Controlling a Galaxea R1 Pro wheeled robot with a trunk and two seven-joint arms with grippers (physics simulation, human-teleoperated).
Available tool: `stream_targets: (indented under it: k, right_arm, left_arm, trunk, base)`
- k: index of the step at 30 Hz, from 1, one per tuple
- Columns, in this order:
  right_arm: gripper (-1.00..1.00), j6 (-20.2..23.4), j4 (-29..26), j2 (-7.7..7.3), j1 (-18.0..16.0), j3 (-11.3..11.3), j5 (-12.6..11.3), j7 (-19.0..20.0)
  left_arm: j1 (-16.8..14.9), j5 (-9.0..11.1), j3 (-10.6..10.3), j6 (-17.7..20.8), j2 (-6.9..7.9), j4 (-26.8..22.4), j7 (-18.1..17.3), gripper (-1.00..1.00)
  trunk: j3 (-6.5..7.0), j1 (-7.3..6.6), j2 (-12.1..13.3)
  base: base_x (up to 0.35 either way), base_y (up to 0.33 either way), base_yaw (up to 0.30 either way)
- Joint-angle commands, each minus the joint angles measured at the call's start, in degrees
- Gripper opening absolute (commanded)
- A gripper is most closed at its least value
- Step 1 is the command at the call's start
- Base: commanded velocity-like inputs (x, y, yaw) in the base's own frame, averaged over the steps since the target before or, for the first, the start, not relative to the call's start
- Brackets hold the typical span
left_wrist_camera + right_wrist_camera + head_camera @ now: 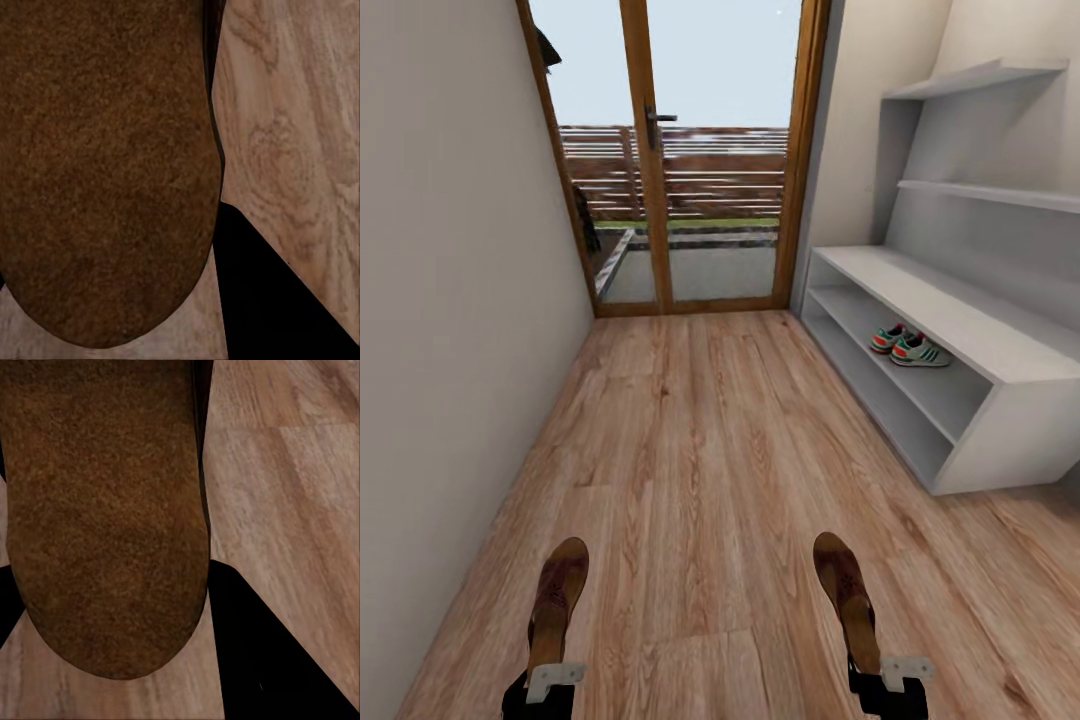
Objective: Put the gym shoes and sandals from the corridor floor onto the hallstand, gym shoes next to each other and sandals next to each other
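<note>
Head view: each gripper, left (pixel 553 678) and right (pixel 890 672), clamps a slim tan-brown sandal, left sandal (pixel 558 598), right sandal (pixel 847 598)

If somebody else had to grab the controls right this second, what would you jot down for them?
Left gripper: shut on the left sandal, held above the corridor floor.
Right gripper: shut on the right sandal, also held off the floor.
Done: both gym shoes sit side by side on the upper open shelf of the hallstand, ahead to the right.
Left: carry both sandals to the hallstand and set them down next to each other on it, not on the floor.
</note>
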Motion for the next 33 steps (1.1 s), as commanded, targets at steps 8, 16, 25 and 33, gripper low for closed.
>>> stream_targets:
  k: [8,16,25,33]
  right_arm:
    - [-1.0,-0.15,0.04,0.01,-0.04,-0.36,0.34,-0.12]
    - [-1.0,-0.15,0.05,0.01,-0.04,-0.36,0.34,-0.06]
    - [-1.0,-0.15,0.04,0.01,-0.04,-0.36,0.34,-0.06]
    - [-1.0,-0.15,0.05,0.01,-0.04,-0.36,0.34,-0.06]
  left_arm:
    - [-0.03,-0.44,0.06,-0.13,-0.01,0.03,0.25,-1.0]
    - [-0.03,-0.44,0.06,-0.15,-0.01,0.03,0.25,-1.0]
    - [-0.03,-0.44,0.05,-0.15,-0.01,0.03,0.25,-1.0]
    - [-0.03,-0.44,0.11,-0.15,-0.01,0.03,0.25,-1.0]
  trunk:
    - [-0.04,0.02,-0.02]
    - [-0.04,0.02,-0.02]
    - [-0.04,0.02,-0.02]
    - [-0.04,0.02,-0.02]
  base:
    - [0.339,0.018,0.0]
    - [0.339,0.0,0.0]
    - [0.339,0.001,-0.014]
    - [0.325,0.102,-0.155]
